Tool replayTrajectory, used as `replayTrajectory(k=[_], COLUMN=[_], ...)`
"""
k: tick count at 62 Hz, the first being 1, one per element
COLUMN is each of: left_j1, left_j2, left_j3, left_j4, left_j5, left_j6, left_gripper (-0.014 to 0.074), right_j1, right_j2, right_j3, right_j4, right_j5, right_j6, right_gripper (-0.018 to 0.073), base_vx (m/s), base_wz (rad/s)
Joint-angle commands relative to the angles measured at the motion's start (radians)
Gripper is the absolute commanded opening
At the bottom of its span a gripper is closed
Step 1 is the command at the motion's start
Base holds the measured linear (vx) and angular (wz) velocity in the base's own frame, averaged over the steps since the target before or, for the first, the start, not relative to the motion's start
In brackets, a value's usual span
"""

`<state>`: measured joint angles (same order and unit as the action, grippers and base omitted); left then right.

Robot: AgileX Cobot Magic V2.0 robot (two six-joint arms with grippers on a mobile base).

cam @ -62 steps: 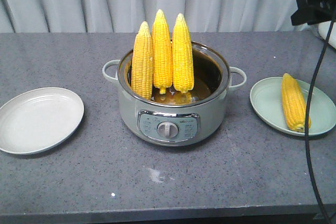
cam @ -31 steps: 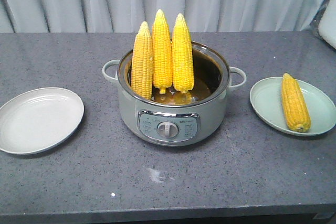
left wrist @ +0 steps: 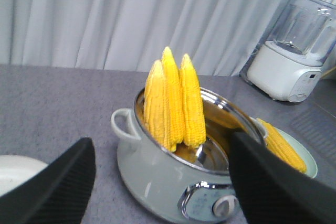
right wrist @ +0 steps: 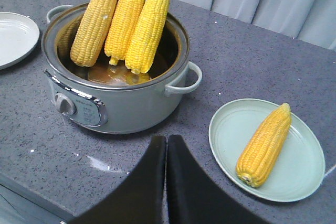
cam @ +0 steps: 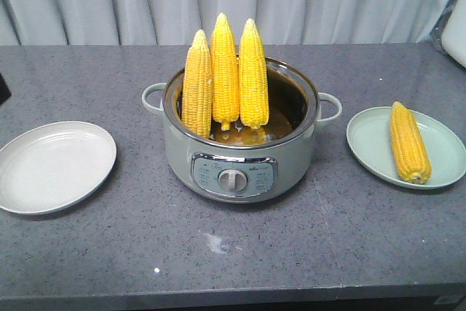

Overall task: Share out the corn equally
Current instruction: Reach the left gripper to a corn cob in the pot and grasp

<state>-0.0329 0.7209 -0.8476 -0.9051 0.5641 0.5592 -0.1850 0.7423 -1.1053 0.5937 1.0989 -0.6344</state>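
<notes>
Three cobs of corn (cam: pixel 224 71) stand upright, tips up, in the grey-green cooking pot (cam: pixel 240 151) at the table's middle; the left wrist view shows the same corn (left wrist: pixel 173 103). A fourth cob (cam: pixel 408 143) lies on the pale green plate (cam: pixel 371 147) at the right. The white plate (cam: pixel 54 165) at the left holds nothing. My left gripper (left wrist: pixel 161 150) hangs open, facing the pot from the front left, nothing between its fingers. My right gripper (right wrist: pixel 166 139) is shut on nothing, above bare table between the pot (right wrist: pixel 131 103) and the green plate (right wrist: pixel 226 135).
A blender (left wrist: pixel 294 51) stands at the back right of the table, its edge showing in the front view (cam: pixel 455 34). A grey curtain hangs behind. The table's front edge runs along the bottom of the front view. A dark sliver of arm (cam: pixel 3 89) shows at the left edge.
The black arm part and cable at the right have left the front view. A dark sliver has come in at the left edge. Corn, pot and plates have not moved.
</notes>
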Motion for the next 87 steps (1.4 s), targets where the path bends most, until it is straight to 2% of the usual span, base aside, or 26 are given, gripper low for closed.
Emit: replayTrajectory(k=[1,5,21,26,32,41,51,56,63,87], left_j1=[-0.002,-0.002,-0.002,-0.005,-0.025,-0.066,-0.102,-0.11,-0.114,-0.133], left_j2=[0.127,0.24,0.751,0.918,1.085,1.322,1.522,1.567,1.577,1.577], left_j3=[-0.162,-0.279,-0.792,-0.966,-1.166,-1.435,-1.688,-1.761,-1.772,-1.772], left_j4=[-0.098,-0.105,-0.107,-0.15,-0.184,-0.178,-0.162,-0.092,-0.023,0.003], left_j5=[0.003,0.065,0.295,0.401,0.47,0.513,0.597,0.619,0.622,0.673], left_j6=[0.094,0.115,0.112,0.093,0.078,-0.044,-0.143,-0.177,-0.196,-0.204], left_gripper=[0.0495,0.0495,0.0497,0.0497,0.0505,0.0529,0.0538,0.0538,0.0538,0.0538], right_j1=[-0.004,-0.004,-0.004,-0.004,-0.004,-0.004,-0.004,-0.004,-0.004,-0.004], right_j2=[-0.059,-0.091,-0.132,-0.132,-0.132,-0.132,-0.132,-0.132,-0.132,-0.132], right_j3=[0.01,0.015,0.015,0.015,0.015,0.015,0.015,0.015,0.015,0.015], right_j4=[0.029,0.029,0.034,0.034,0.034,0.034,0.034,0.032,0.03,0.03], right_j5=[-0.068,-0.07,-0.093,-0.093,-0.092,-0.089,-0.089,-0.087,-0.085,-0.085], right_j6=[-0.012,-0.012,-0.01,-0.01,-0.01,-0.01,-0.012,-0.012,-0.012,-0.012], right_gripper=[-0.0005,-0.0005,-0.0005,-0.0005,-0.0005,-0.0005,-0.0005,-0.0005,-0.0005,-0.0005], base_vx=[0.0,0.0,0.0,0.0,0.0,0.0,0.0,0.0,0.0,0.0], base_wz=[0.0,0.0,0.0,0.0,0.0,0.0,0.0,0.0,0.0,0.0])
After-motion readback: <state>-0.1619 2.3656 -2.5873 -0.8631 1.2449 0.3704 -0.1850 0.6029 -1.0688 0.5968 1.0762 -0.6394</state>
